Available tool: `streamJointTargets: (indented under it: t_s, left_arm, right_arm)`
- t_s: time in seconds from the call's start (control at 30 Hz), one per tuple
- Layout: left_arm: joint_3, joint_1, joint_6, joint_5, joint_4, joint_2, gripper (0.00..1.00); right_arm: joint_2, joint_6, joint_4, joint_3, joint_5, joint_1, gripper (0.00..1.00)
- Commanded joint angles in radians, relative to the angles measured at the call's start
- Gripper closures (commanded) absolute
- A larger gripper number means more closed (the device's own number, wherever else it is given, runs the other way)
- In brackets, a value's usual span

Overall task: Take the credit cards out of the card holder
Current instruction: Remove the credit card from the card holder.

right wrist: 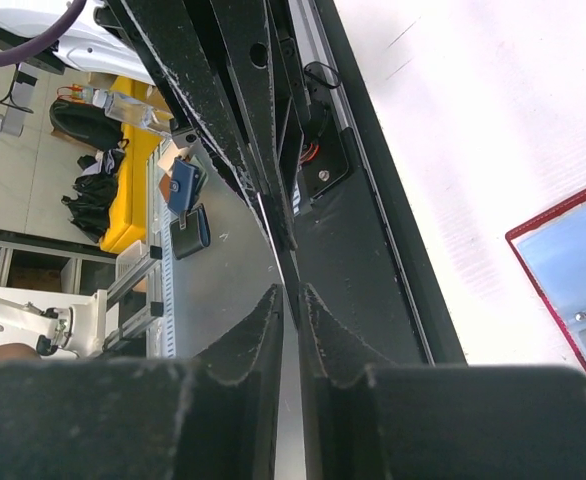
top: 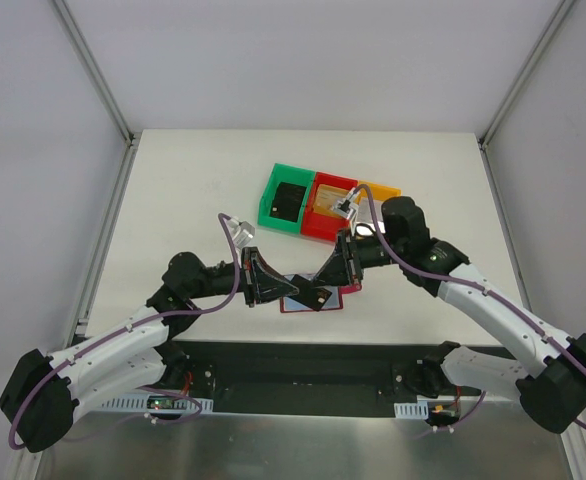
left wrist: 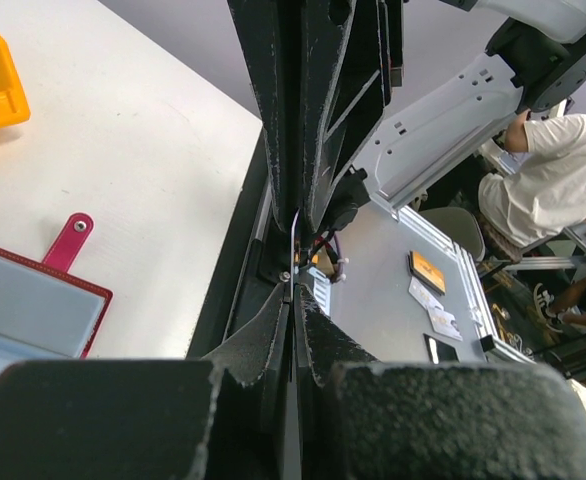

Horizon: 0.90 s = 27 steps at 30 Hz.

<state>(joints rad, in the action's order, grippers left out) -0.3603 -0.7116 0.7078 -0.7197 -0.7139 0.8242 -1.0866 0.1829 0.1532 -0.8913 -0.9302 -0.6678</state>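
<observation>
Over the red card holder, which lies open on the tabletop near its front edge, our two tools meet tip to tip. Our left tool is squeezed narrow and so is our right tool. Both look to pinch the same thin card, which we see edge-on as a pale line between the fingers. One black card lies in the green bin, a tan card lies in the red bin, and the orange bin stands beside them. We think the step now is to pass the thin card from one tool to the other. To do it well, one tool should hold tight until the other has a firm grip, then let go slowly, so the thin card does not slip or bend. We should lift it well above the card holder before we carry it to a bin. We can read no words, names or numbers on the cards, the card holder or the bins
</observation>
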Motion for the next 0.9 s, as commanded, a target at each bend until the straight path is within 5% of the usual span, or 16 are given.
streamJointTargets:
  t_s: [0.0, 0.17, 0.47, 0.8, 0.87]
  left_arm:
    - [0.003, 0.012, 0.009, 0.023, -0.042, -0.017, 1.00]
    - [-0.002, 0.012, 0.015, 0.023, -0.052, -0.014, 1.00]
    - [-0.006, 0.012, 0.028, 0.011, -0.081, -0.008, 1.00]
    - [-0.005, 0.012, 0.032, 0.011, -0.082, -0.003, 1.00]
    - [-0.006, 0.012, 0.029, 0.023, -0.070, -0.003, 0.80]
  right_arm:
    - [0.027, -0.003, -0.017, -0.005, -0.044, 0.002, 0.88]
    - [0.025, -0.011, -0.001, -0.006, -0.044, 0.002, 0.76]
    - [0.019, -0.025, 0.020, -0.005, -0.039, 0.000, 0.74]
    - [0.022, -0.026, 0.020, -0.009, -0.036, 0.000, 0.99]
    - [0.025, -0.022, 0.020, -0.012, -0.019, 0.000, 0.99]
